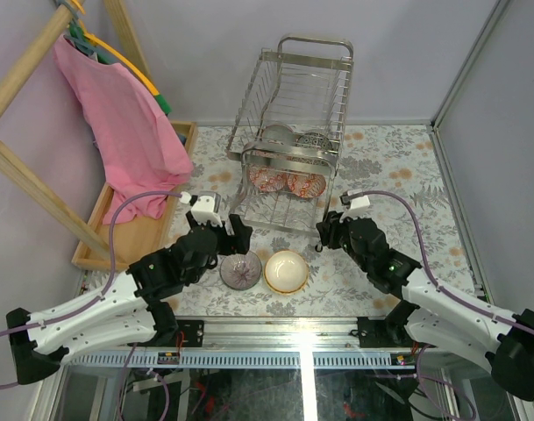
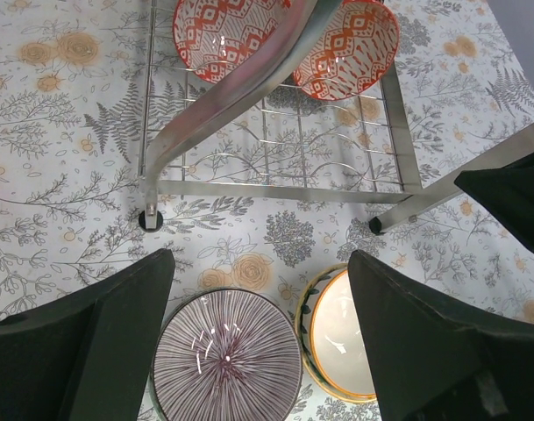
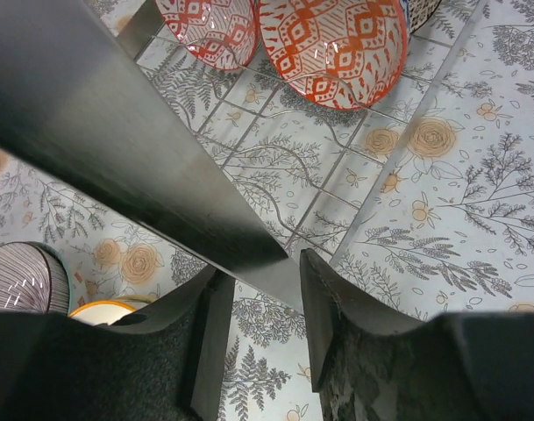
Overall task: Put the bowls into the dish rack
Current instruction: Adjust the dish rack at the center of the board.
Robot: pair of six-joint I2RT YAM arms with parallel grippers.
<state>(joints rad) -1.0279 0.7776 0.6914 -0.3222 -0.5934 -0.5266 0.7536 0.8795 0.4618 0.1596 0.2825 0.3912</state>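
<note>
The chrome dish rack point(image 1: 293, 132) stands at the back middle. Two red-white bowls point(image 1: 286, 181) lean in its lower tier and two grey bowls point(image 1: 295, 138) sit behind them. A purple striped bowl point(image 1: 240, 271) and a cream bowl point(image 1: 286, 271) sit on the table in front. My left gripper point(image 1: 221, 235) is open and hovers over the striped bowl point(image 2: 227, 355), its fingers point(image 2: 117, 342) either side; the cream bowl point(image 2: 341, 338) lies by the right finger. My right gripper point(image 1: 324, 231) is at the rack's front right post point(image 3: 161, 167), and the bar fills the gap between its fingers point(image 3: 323, 324).
A shallow wooden tray point(image 1: 135, 232) lies at the left, under a pink cloth point(image 1: 117, 123) hanging from a wooden frame. Grey walls close the back and right. The rack's feet point(image 2: 149, 219) stand just beyond the two loose bowls.
</note>
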